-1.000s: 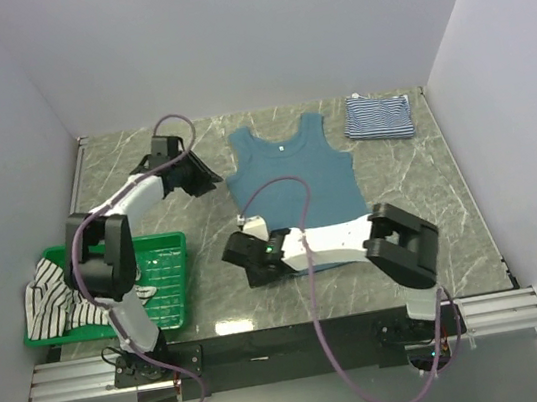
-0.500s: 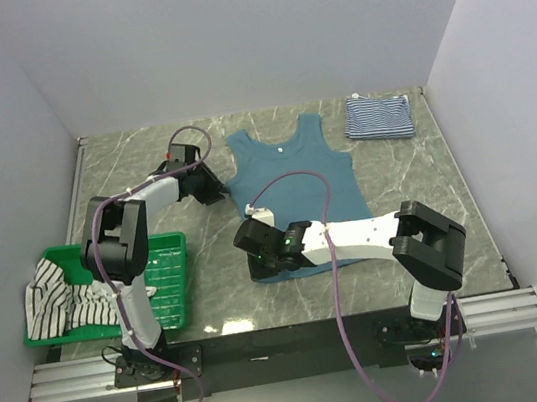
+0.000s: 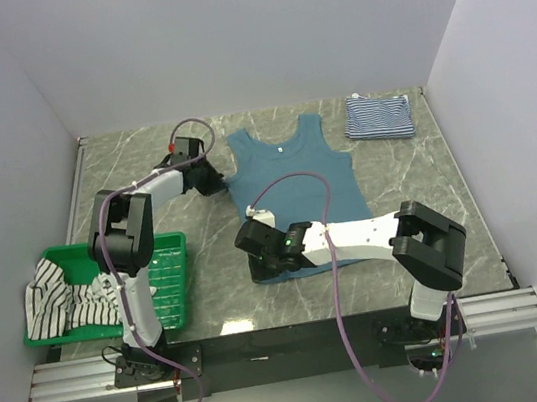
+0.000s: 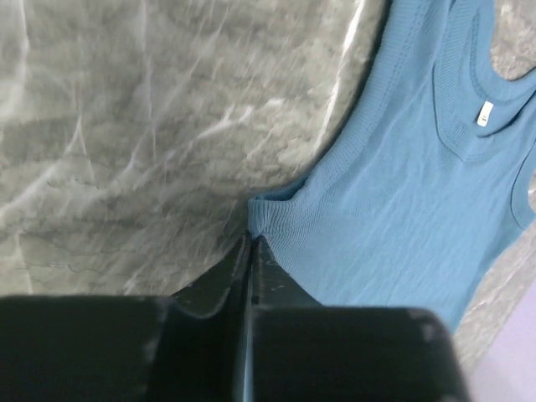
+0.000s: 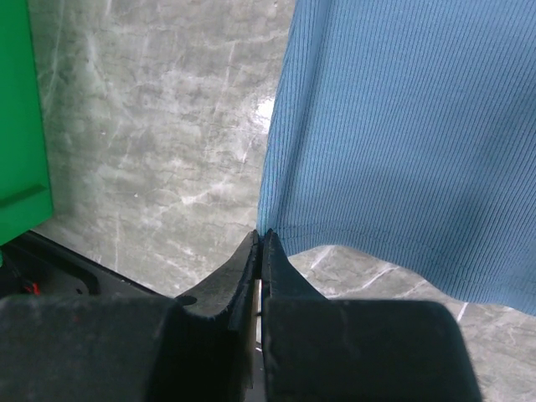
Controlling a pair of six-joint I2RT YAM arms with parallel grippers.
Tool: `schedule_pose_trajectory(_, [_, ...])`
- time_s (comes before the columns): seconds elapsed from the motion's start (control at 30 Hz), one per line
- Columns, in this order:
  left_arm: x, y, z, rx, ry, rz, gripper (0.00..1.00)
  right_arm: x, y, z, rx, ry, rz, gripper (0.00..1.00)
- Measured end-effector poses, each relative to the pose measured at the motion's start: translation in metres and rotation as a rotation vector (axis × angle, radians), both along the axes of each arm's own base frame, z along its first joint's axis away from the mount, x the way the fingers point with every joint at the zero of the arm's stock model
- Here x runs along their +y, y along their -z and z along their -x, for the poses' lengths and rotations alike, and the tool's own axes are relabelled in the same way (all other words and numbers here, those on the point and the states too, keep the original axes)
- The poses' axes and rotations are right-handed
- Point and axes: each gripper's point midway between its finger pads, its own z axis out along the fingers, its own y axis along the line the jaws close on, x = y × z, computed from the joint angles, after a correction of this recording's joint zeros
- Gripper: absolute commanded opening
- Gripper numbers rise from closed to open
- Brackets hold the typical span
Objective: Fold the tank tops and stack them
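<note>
Teal top (image 3: 292,152) lies spread flat right of the basket (image 3: 170,251), as we see from above. At the left wrist, our left gripper (image 4: 251,239) pinches its armhole corner. At the right wrist, our right gripper (image 5: 261,237) pinches the hem corner nearest the basket.
</note>
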Motion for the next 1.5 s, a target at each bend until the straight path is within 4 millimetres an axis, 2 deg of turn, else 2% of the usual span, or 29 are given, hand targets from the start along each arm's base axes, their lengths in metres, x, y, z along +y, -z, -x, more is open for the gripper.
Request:
schedule_pose_trajectory(0.03, [0.001,-0.001,-0.002,-0.006,-0.005,-0.006,0.01,0.001,0.0,0.0,0.002,-0.001,-0.003,0.0])
schedule_pose_trajectory(0.2, [0.007,-0.01,-0.011,-0.022,-0.027,-0.044,0.01,0.009,-0.006,0.001,0.011,-0.012,-0.033,0.0])
schedule_pose_trajectory(0.33, [0.012,-0.016,-0.016,-0.032,-0.047,-0.069,0.01,0.028,-0.014,-0.004,0.006,-0.023,-0.069,0.0])
schedule_pose_trajectory(0.57, [0.049,-0.019,-0.022,0.007,-0.117,-0.128,0.0,0.065,-0.032,-0.008,0.023,-0.064,-0.157,0.0])
schedule_pose_trajectory(0.7, [0.06,-0.035,-0.032,-0.006,-0.142,-0.149,0.0,0.07,-0.034,-0.009,0.048,-0.07,-0.2,0.0])
schedule_pose_trajectory(0.8, [0.05,-0.045,-0.04,-0.026,-0.125,-0.153,0.01,0.063,-0.03,-0.013,0.062,-0.053,-0.226,0.0])
schedule_pose_trajectory(0.93, [0.022,-0.044,-0.041,-0.033,-0.069,-0.16,0.01,0.03,-0.021,-0.017,0.084,0.005,-0.221,0.0])
schedule_pose_trajectory(1.13, [-0.023,-0.043,-0.039,-0.045,0.009,-0.167,0.0,-0.009,-0.025,-0.013,0.074,0.064,-0.263,0.0])
schedule_pose_trajectory(1.27, [-0.049,-0.043,-0.037,-0.058,0.053,-0.163,0.01,-0.023,-0.021,-0.007,0.074,0.094,-0.287,0.0])
schedule_pose_trajectory(1.5, [-0.077,-0.038,-0.033,-0.056,0.099,-0.167,0.0,-0.043,0.0,0.004,0.098,0.138,-0.27,0.0])
